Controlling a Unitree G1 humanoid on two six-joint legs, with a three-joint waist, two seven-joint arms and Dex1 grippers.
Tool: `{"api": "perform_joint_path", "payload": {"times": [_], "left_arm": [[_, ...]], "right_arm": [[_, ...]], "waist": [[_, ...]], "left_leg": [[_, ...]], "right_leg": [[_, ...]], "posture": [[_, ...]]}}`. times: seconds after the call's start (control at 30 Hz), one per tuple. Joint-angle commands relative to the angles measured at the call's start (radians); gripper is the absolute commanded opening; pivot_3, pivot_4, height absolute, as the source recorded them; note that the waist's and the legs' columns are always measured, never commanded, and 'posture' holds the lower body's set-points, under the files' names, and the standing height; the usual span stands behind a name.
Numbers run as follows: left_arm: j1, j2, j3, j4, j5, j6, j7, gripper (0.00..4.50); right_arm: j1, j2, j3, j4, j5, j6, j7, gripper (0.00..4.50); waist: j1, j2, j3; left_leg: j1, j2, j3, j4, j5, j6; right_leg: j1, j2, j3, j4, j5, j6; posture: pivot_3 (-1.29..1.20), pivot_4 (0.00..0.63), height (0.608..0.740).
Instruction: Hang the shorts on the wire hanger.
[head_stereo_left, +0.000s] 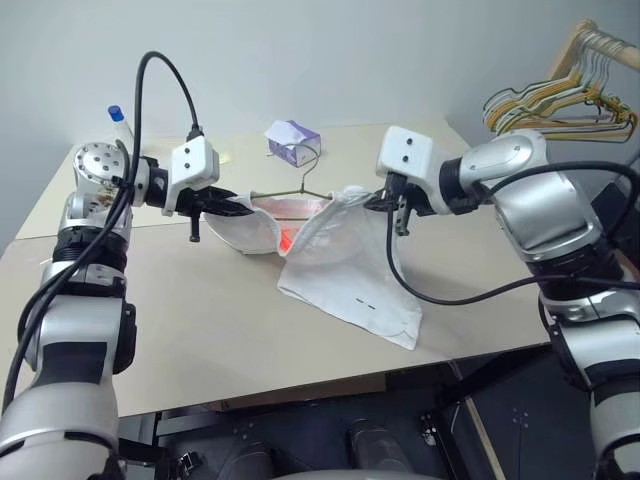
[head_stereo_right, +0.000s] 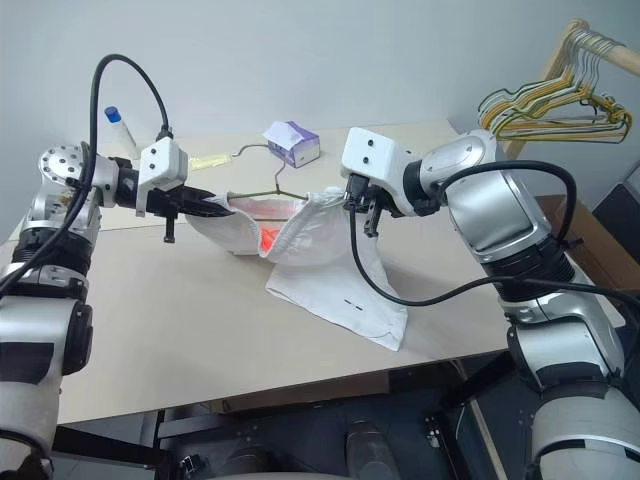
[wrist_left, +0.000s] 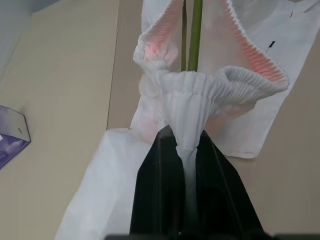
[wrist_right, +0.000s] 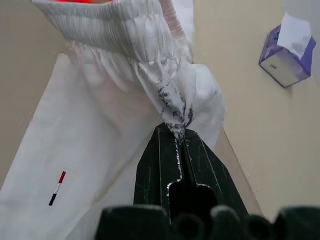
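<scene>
My left jaws (head_stereo_left: 238, 208) are clamped tight on one end of the shorts' (head_stereo_left: 340, 275) waistband; my right jaws (head_stereo_left: 374, 202) are pinched shut on the other end. Between them the waistband gapes open above the desk (head_stereo_left: 200, 320), legs trailing down onto it. The wire hanger (head_stereo_left: 300, 188) runs between the jaws, seemingly inside the opening. I judge I'm mid-threading: next, settle the band along the wire. The tissue box (head_stereo_left: 292, 141) sits beyond, and spare hangers (head_stereo_left: 560, 105) hang past my right jaws, clear.

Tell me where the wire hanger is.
The thin olive-grey wire hanger is raised above the beige table, mid-scene, its frame inside the white cloth shorts' waistband, hook near the purple tissue box.
</scene>
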Motion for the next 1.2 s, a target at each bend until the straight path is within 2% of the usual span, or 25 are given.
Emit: {"api": "perform_joint_path", "payload": {"times": [0.03, 0.07, 0.2, 0.5, 0.7, 0.83, 1.2], "left_arm": [[-0.016, 0.003, 0.017, -0.032, -0.015, 0.0, 0.008, 0.0], [-0.016, 0.002, 0.018, -0.035, -0.016, 0.001, 0.007, 0.0], [-0.021, 0.005, 0.019, -0.038, -0.019, -0.003, 0.001, 0.0], [-0.024, 0.013, 0.019, -0.043, -0.022, 0.002, -0.024, 0.0], [-0.04, 0.01, 0.022, -0.03, -0.02, -0.002, -0.01, 0.0], [-0.046, 0.002, 0.03, -0.047, -0.044, 0.005, -0.036, 0.0], [-0.053, 0.006, 0.039, -0.052, -0.054, 0.001, -0.045, 0.0]], "right_arm": [[0.006, -0.017, -0.04, -0.017, -0.025, -0.085, -0.01, 0.46], [0.01, -0.021, -0.043, -0.011, -0.024, -0.102, -0.002, 0.64], [0.028, -0.036, -0.042, 0.028, -0.03, -0.173, 0.029, 2.01], [0.037, 0.005, -0.059, 0.122, -0.05, -0.262, -0.001, 2.01], [0.028, 0.022, -0.111, 0.096, 0.012, -0.299, 0.048, 2.01], [0.017, 0.049, -0.098, 0.134, -0.007, -0.327, 0.049, 2.01], [0.002, 0.113, -0.111, 0.225, 0.012, -0.3, 0.086, 2.01]], "waist": [[0.0, 0.0, 0.0], [0.001, 0.0, 0.0], [0.002, 0.0, 0.0], [-0.003, 0.0, 0.0], [-0.001, 0.0, 0.0], [-0.002, 0.0, 0.0], [-0.002, 0.0, 0.0]], "left_leg": [[0.0, 0.0, 0.0, 0.0, 0.0, 0.0], [0.0, 0.0, 0.0, 0.0, 0.0, 0.0], [0.0, 0.0, 0.0, 0.0, 0.0, 0.0], [0.0, 0.0, 0.0, 0.0, 0.0, 0.0], [0.0, 0.0, 0.0, 0.0, 0.0, 0.0], [0.001, 0.0, 0.0, 0.0, 0.0, 0.0], [0.001, 0.0, 0.0, 0.0, 0.0, 0.0]], "right_leg": [[0.0, 0.0, 0.0, 0.0, 0.0, 0.0], [0.0, 0.0, 0.0, 0.0, 0.0, 0.0], [0.0, 0.0, 0.0, -0.001, 0.0, 0.0], [0.0, 0.0, 0.0, 0.0, 0.0, 0.0], [0.0, 0.0, 0.0, -0.001, 0.0, 0.0], [0.001, 0.0, 0.0, 0.0, 0.0, 0.0], [0.001, 0.0, 0.0, 0.0, 0.0, 0.0]], "posture": [[-0.1, 0.0, 0.74], [-0.1, 0.0, 0.74], [-0.1, 0.0, 0.74], [-0.09, 0.0, 0.74], [-0.09, 0.0, 0.74], [-0.1, 0.0, 0.74], [-0.09, 0.0, 0.74]]}}
